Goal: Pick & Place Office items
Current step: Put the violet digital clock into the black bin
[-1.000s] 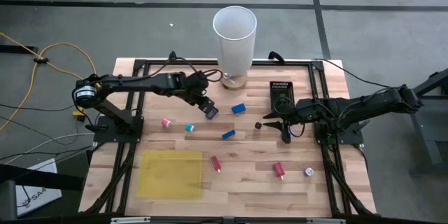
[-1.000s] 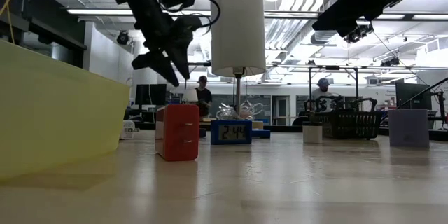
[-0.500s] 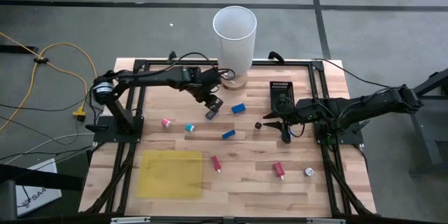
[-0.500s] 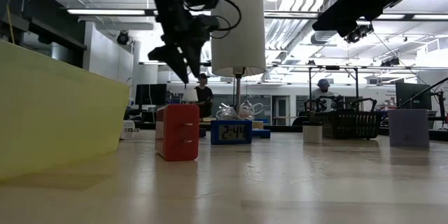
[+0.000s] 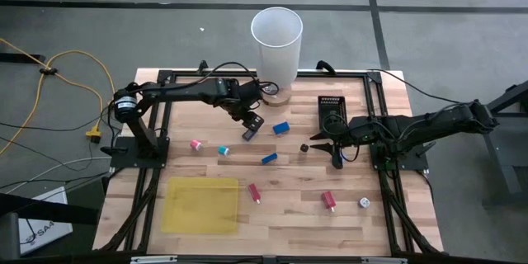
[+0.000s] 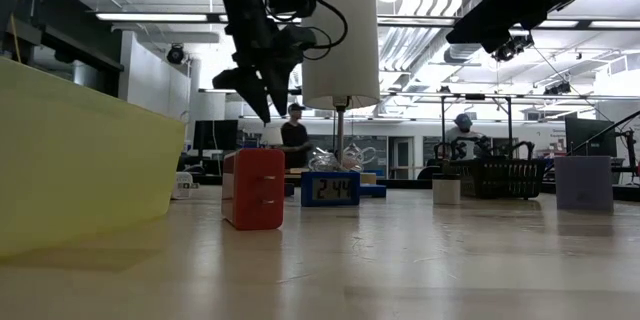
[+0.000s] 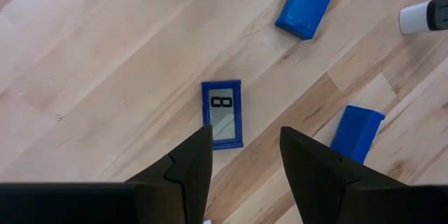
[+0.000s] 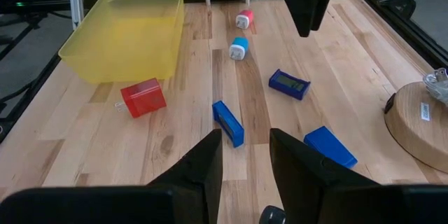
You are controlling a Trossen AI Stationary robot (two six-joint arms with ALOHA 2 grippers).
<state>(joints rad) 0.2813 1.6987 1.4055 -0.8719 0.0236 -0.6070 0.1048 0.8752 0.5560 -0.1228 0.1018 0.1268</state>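
The office items lie scattered on the wooden table: a blue clock-like piece (image 5: 248,134), two blue blocks (image 5: 281,128) (image 5: 270,158), a pink piece (image 5: 196,143), a teal piece (image 5: 223,150), two red pieces (image 5: 254,191) (image 5: 329,200), a dark piece (image 5: 304,147) and a whitish round one (image 5: 363,203). My left gripper (image 7: 243,155) hangs open above the clock piece (image 7: 222,113), well clear of the table, with nothing between its fingers. At the right, my right gripper (image 8: 245,168) stays raised and open, empty, just beside the dark piece.
A tall white cylinder (image 5: 276,41) on a round wooden base stands at the far edge, close behind my left gripper. A small black tray (image 5: 332,109) lies at the far right. A yellow tray (image 5: 200,205) sits at the near left.
My left gripper has moved a little toward the table's right edge and the white cylinder, tipping slightly as the arm stretched out. Its fingers stay equally far apart. No item has moved.
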